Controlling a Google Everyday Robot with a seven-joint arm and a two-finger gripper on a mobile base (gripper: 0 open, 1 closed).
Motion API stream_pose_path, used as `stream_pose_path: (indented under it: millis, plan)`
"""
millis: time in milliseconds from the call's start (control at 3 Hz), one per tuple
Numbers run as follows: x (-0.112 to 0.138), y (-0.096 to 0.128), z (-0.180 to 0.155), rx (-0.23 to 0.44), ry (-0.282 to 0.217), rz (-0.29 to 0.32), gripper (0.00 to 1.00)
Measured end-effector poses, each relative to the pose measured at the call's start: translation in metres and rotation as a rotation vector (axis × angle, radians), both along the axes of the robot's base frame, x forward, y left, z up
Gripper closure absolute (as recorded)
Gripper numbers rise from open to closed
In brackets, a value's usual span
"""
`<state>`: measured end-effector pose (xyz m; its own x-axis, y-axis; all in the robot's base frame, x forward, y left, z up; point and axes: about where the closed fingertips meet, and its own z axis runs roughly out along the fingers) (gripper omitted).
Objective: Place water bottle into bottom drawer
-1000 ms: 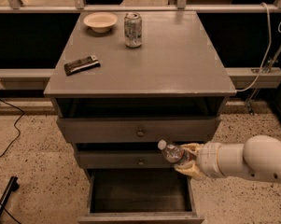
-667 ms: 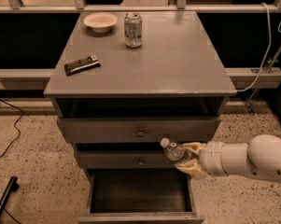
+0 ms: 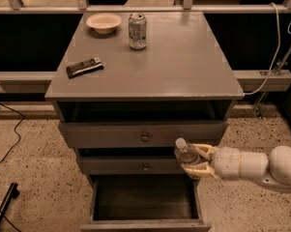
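Observation:
The water bottle (image 3: 184, 152) is clear plastic with a white cap, tilted with its cap up and to the left. My gripper (image 3: 194, 160) is shut on the water bottle, coming in from the right on a white arm (image 3: 261, 166). It holds the bottle in front of the middle drawer, above the right part of the bottom drawer (image 3: 145, 202). The bottom drawer is pulled out, showing its dark box interior.
On the grey cabinet top (image 3: 183, 66) stand a silver soda can (image 3: 137, 31), a pale bowl (image 3: 103, 22) and a dark flat packet (image 3: 84, 67). The top drawer (image 3: 144, 135) and middle drawer (image 3: 135, 166) have small round knobs. Cables lie on the speckled floor at left.
My gripper with the bottle has shifted slightly to the right. The drawers and the tabletop objects have not moved.

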<state>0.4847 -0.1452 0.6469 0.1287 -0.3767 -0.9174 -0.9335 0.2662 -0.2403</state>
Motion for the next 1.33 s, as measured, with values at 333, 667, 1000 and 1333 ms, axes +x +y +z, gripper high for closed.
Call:
stream_pose_path:
  millis: [333,667,1000,1333]
  plan:
    - [-0.007,-0.008,-0.038,0.157,-0.052,0.109,1.0]
    - [-0.025,-0.002,-0.061,0.241,-0.033,0.173,1.0]
    - [-0.026,-0.002,-0.065,0.246,-0.026,0.172,1.0]
    - [-0.026,-0.006,-0.087,0.27,-0.002,0.157,1.0]
